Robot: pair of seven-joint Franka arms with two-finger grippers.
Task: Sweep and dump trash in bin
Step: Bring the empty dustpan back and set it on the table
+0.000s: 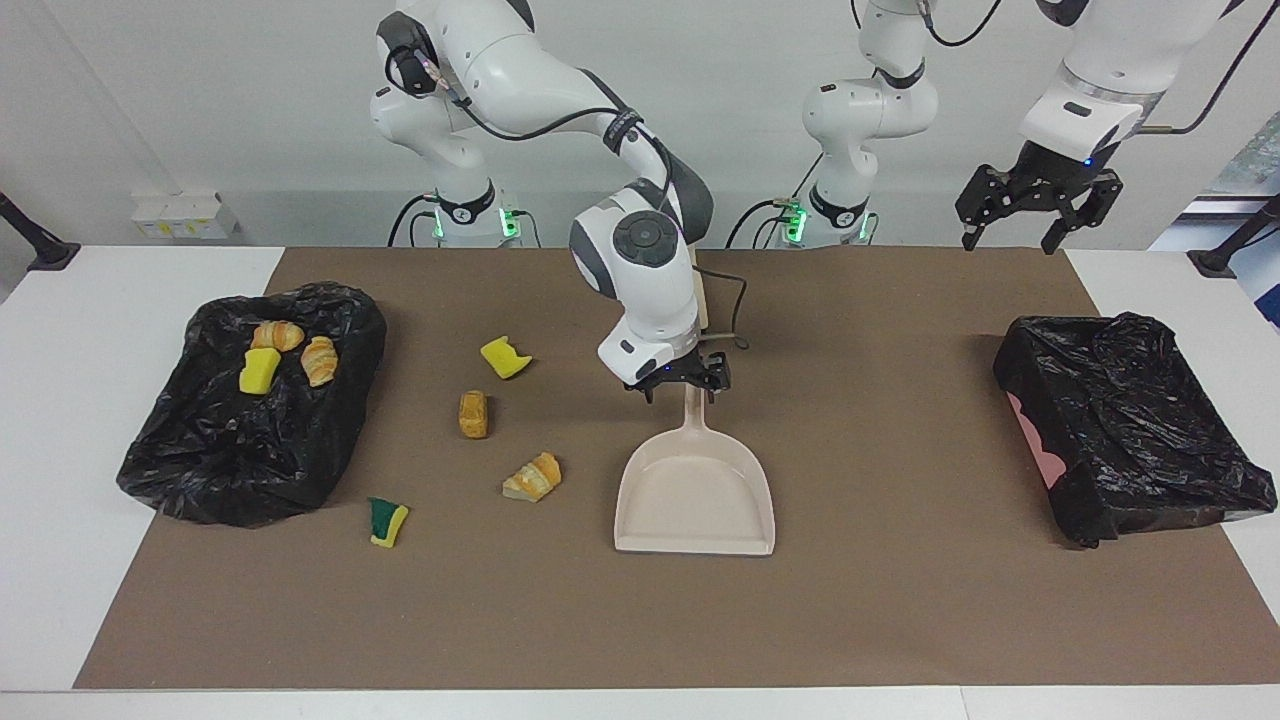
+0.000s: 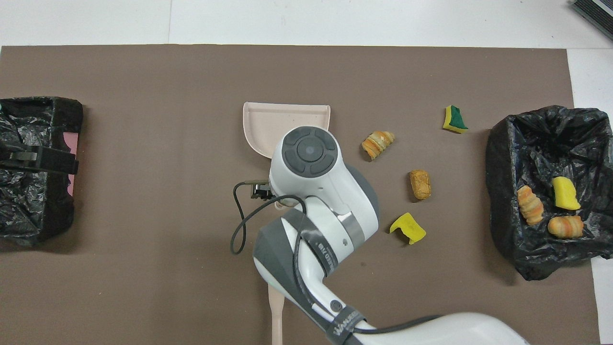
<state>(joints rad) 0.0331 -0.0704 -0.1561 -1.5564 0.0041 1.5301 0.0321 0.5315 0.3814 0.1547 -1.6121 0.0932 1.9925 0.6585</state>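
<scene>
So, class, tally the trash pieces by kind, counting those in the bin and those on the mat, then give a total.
Yellow sponge chunks: 3
Golden-brown bread bits: 4
Total: 7

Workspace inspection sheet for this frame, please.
Surface: brown mat on white table.
Job's things: four trash pieces loose on the mat: yellow sponge chunk, brown bread bit, croissant piece, green-faced sponge chunk; three more in the black-bagged bin at the right arm's end; beige plastic dustpan flat on mat; beige brush handle nearer the robots.
Clutter: second black-bagged bin at the left arm's end.
Grippers: right gripper over the dustpan's handle end, fingers open; left gripper waits over the second bin, open.
Cables: black loop at right wrist.
Surroundings: white wall.
</scene>
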